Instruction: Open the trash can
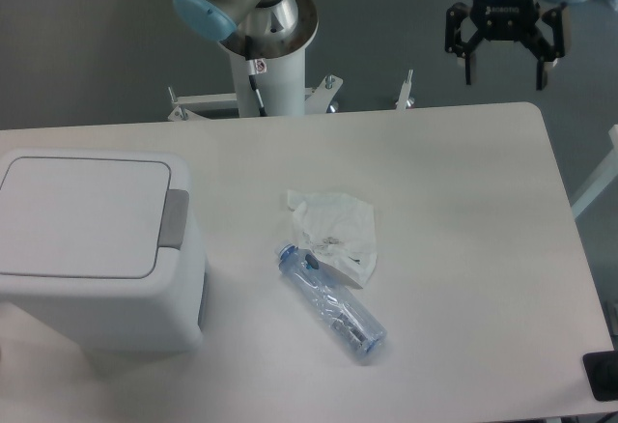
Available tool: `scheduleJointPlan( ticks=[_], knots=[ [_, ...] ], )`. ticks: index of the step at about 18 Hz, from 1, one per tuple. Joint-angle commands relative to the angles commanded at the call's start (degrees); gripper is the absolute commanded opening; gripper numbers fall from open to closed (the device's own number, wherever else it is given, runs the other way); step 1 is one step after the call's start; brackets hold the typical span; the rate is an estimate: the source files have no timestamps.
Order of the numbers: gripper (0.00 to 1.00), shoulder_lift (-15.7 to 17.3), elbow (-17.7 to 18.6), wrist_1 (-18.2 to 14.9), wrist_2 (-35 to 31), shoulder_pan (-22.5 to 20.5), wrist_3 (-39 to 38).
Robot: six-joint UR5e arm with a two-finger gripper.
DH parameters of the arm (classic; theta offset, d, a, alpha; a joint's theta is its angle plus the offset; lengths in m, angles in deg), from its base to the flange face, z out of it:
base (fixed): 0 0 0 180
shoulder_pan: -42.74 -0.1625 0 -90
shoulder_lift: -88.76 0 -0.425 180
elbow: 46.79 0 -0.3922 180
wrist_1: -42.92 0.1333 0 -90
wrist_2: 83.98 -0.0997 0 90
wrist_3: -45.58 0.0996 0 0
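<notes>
Trash can first: the large boxy white plastic bin with rounded corners (97, 259) stands at the table's left edge, well apart from the pincer and far down-left of it. Its flat white lid (82, 212) lies shut, the grey push tab (175, 218) on the lid's right side; the bin's left side is cut off by the frame. Nearer the pincer — still well below and left of it — a crumpled white paper tissue (333, 233) touches a clear, flattened plastic bottle (333, 303) on the white table (463, 249). The arm's white column base (270, 75) rises behind the far table edge, its upper links cut off. The black two-finger gripper (504, 68) hangs beyond the table's far right corner, fingers pointing down and spread apart — holding nothing.
</notes>
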Motion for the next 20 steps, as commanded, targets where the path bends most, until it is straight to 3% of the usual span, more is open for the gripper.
scheduleJointPlan(
  ticks=[8, 20],
  knots=[
    [1.0, 0.18, 0.18, 0.0, -0.09, 0.17, -2.53],
    [1.0, 0.17, 0.0, 0.35, -0.26, 10.71, -29.85]
  ],
)
